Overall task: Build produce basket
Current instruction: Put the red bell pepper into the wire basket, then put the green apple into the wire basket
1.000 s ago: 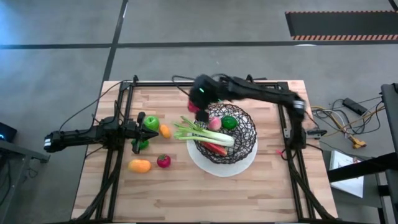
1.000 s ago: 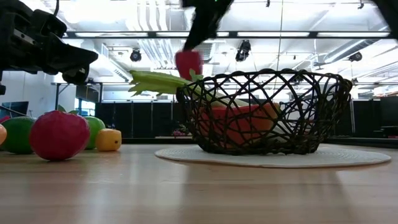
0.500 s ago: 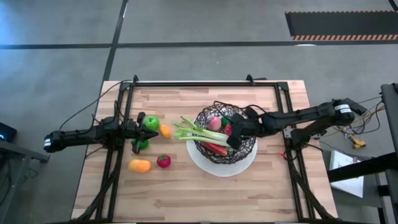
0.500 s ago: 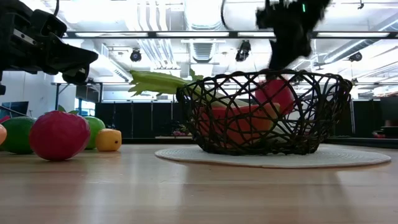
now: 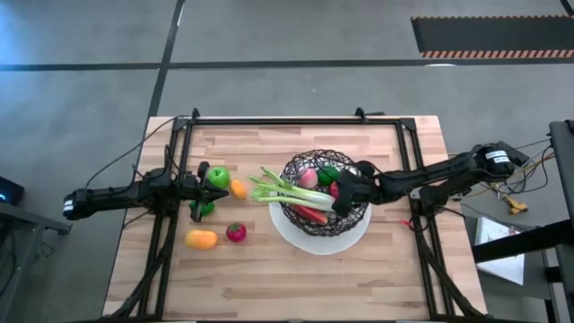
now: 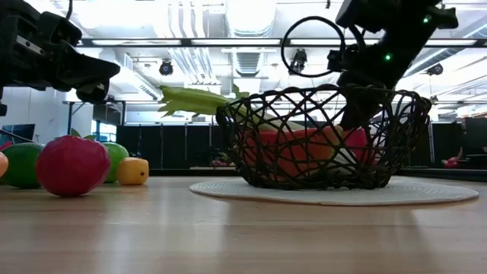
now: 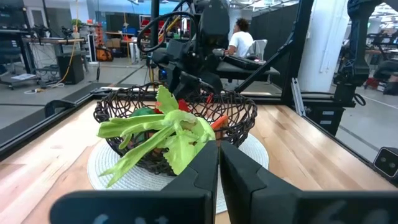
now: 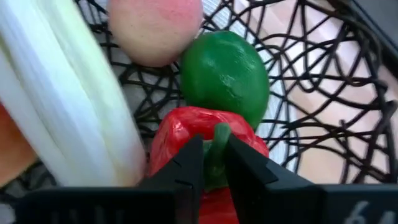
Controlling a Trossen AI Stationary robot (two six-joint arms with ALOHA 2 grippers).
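**Pepper going into the basket**

Left gripper (image 5: 190,187), fingers together, parked near the table's (image 5: 296,287) left edge beside the apple (image 5: 216,176), clear of the work. Orange (image 5: 201,239) and strawberry (image 5: 236,232) waiting toward the front left. Celery (image 5: 289,191) propped across the basket's (image 5: 359,215) left rim, too long to lie inside. Right gripper (image 8: 212,163) low inside, opening around the pepper's (image 8: 180,134) stem, beside lime (image 8: 225,73) and peach (image 8: 157,26).

1. One round black wire-mesh basket (image 5: 325,202), sitting on one white round plate (image 5: 296,240).
2. Five toy pieces in the basket: one long pale-green celery stalk (image 5: 291,191), one pink peach (image 5: 308,178), one green lime (image 8: 225,70), one red pepper (image 8: 200,142) between the right gripper's fingers (image 8: 187,163), and one watermelon slice (image 5: 311,214).
3. Five pieces loose on the table: one green apple (image 5: 216,176), one other green piece, two orange pieces (image 5: 238,188) (image 5: 202,239), one red strawberry (image 5: 236,232).
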